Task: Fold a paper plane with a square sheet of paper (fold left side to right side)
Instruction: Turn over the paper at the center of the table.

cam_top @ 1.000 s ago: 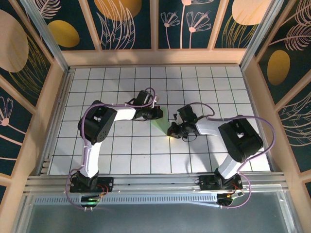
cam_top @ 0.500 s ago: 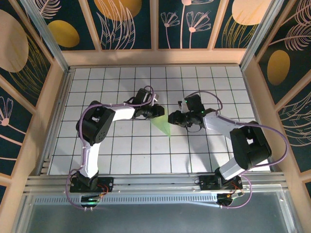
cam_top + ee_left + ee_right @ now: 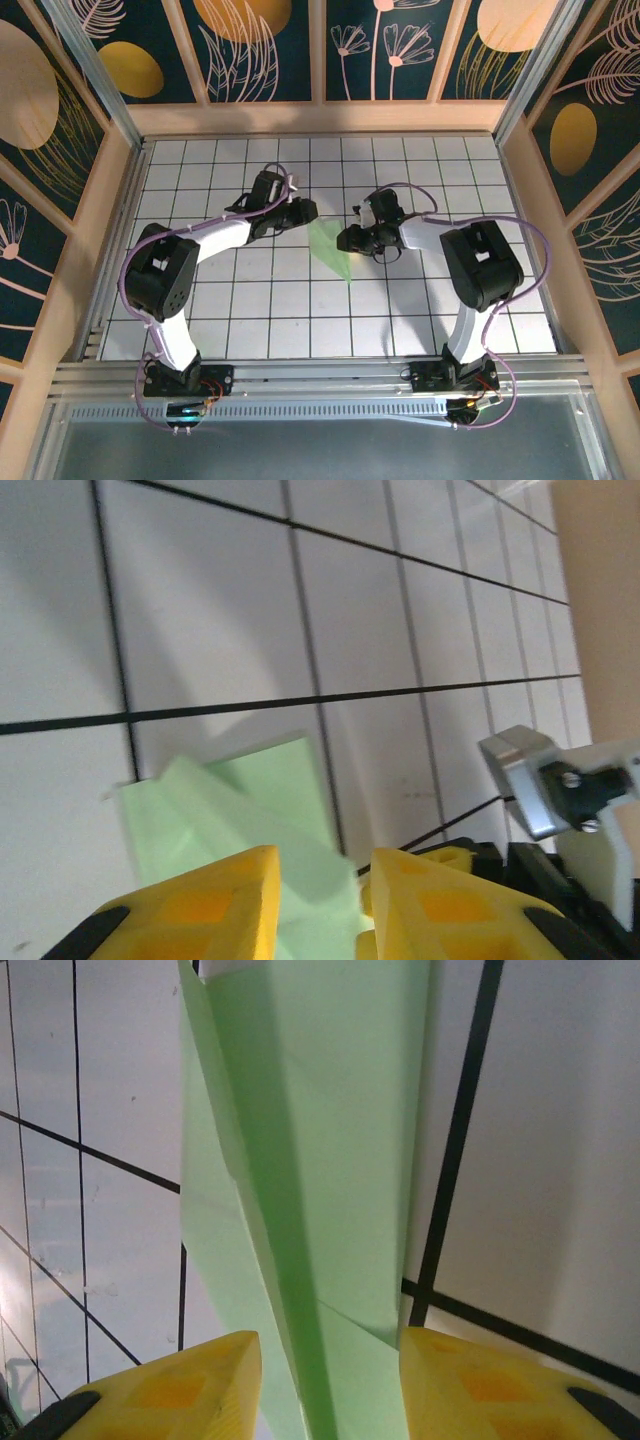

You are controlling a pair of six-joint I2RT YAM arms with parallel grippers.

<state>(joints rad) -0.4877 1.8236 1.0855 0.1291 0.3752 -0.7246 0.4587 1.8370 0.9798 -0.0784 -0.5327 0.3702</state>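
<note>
paper plane [image 3: 328,250] on grid tiles [image 3: 250,300], between left gripper [image 3: 308,212] and right gripper [image 3: 346,240]

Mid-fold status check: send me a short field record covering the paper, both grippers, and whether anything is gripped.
paper: pale-green paper plane, folded into a slim dart with a centre crease
position: flat on the grid table between the two arms, with its point toward the arm bases
left gripper: open, at the plane's wide end, paper just ahead of its fingers
right gripper: open, on the plane's right side, with the folded paper running between its fingers
grip: neither gripper appears to pinch the paper
</note>
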